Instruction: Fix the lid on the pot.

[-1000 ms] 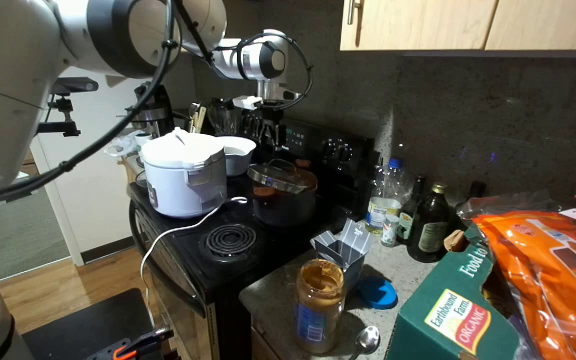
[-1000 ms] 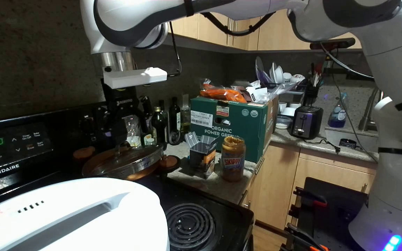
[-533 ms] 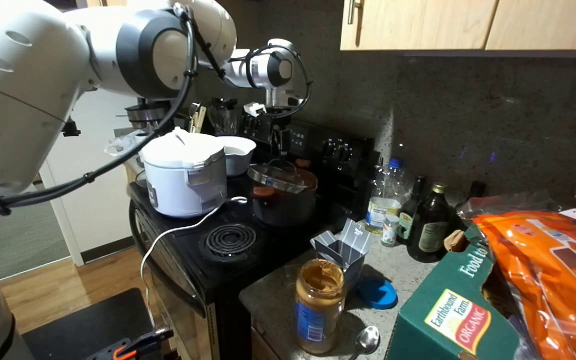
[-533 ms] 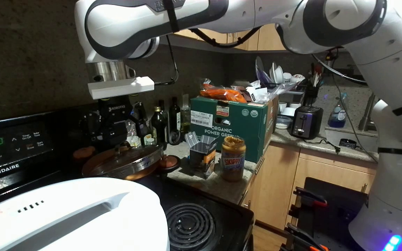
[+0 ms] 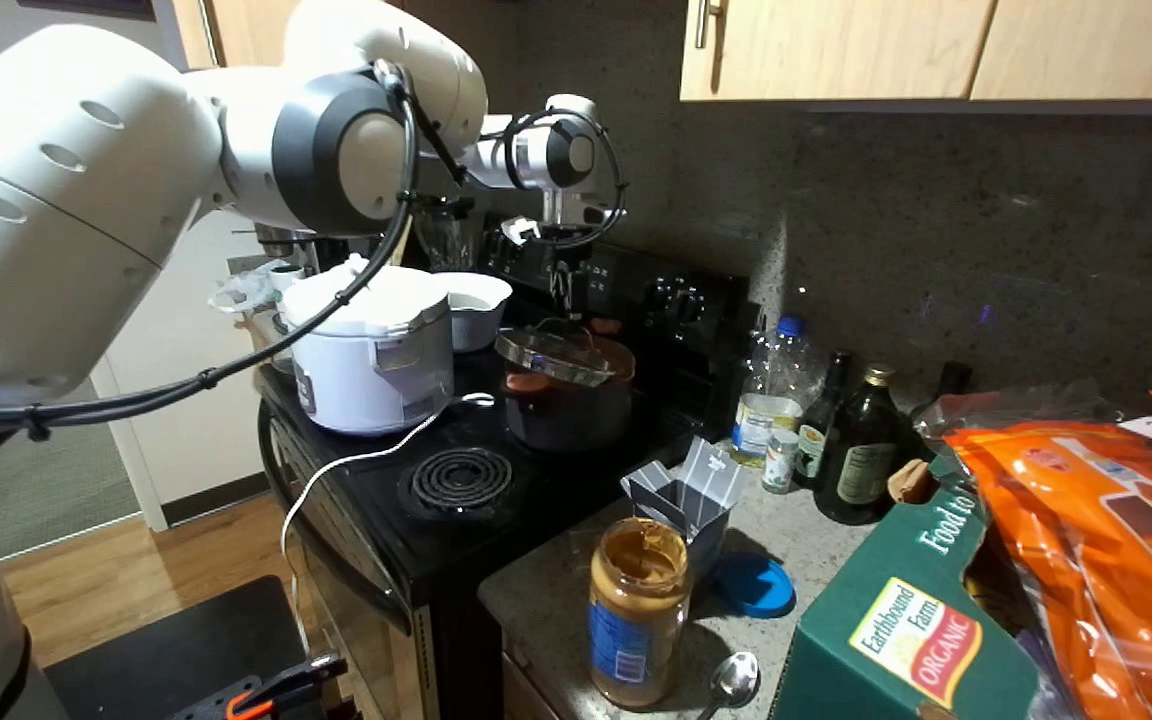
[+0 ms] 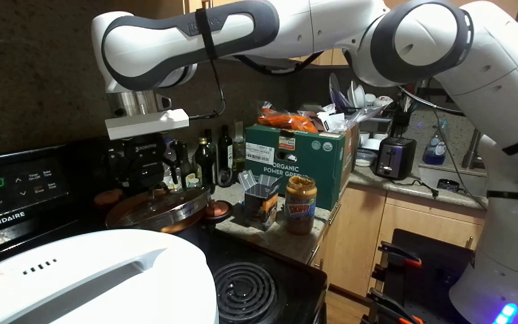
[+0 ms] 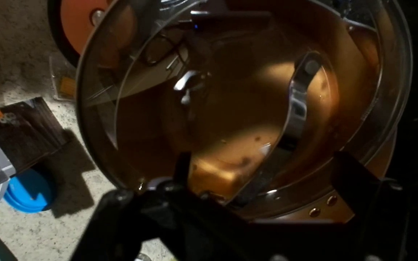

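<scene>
The lid (image 7: 227, 94) is clear glass with a metal rim and an arched metal handle (image 7: 298, 103). It lies tilted across the top of the pot (image 5: 568, 415), a dark pot with a coppery inside, so part of the opening shows beside it. In both exterior views my gripper (image 6: 151, 182) points down just above the lid. Its jaws are wide apart in the wrist view, where the handle runs between the fingertips (image 7: 183, 166) with a gap on each side. Whether the fingertips reach down to the handle's height, I cannot tell. The lower end of the handle is hidden by the gripper.
A large white cooker (image 5: 371, 350) stands beside the pot, with a white saucepan (image 5: 476, 310) behind it. The stove's control panel (image 6: 16, 189) rises close behind. Bottles (image 5: 861, 450), an open box (image 5: 686, 500) and a peanut butter jar (image 5: 641, 610) occupy the counter.
My arm has come down, bringing the gripper lower, close over the lid's handle. The gripper has also turned a little. Lid and pot stay where they were.
</scene>
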You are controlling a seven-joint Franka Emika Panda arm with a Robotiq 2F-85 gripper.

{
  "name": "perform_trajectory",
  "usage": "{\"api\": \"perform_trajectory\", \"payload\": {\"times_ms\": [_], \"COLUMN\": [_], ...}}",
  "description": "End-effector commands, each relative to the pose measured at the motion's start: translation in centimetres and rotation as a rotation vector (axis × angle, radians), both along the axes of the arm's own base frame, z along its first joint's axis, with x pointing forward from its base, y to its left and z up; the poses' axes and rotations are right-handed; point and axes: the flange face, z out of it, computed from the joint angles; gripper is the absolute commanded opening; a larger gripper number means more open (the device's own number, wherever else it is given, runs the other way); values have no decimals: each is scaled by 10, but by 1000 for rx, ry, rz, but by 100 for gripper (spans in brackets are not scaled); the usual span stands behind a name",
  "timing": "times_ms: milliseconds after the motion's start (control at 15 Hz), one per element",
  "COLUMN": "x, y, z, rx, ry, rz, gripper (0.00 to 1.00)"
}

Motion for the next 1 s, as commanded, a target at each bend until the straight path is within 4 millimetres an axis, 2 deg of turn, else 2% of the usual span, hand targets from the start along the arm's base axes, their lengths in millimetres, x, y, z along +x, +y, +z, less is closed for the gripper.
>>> {"api": "perform_trajectory", "payload": {"times_ms": [0, 267, 533, 600, 667, 933], "x": [2, 1, -1, -2, -3, -5], "y": [4, 7, 11, 13, 15, 19], "z": [1, -3, 6, 8, 10, 18], "rx": [-15, -22, -26, -26, -28, -29], "ry": [22, 41, 41, 40, 41, 36], "rz": [-23, -16, -5, -1, 5, 17], "gripper": [69, 37, 8, 4, 8, 8]}}
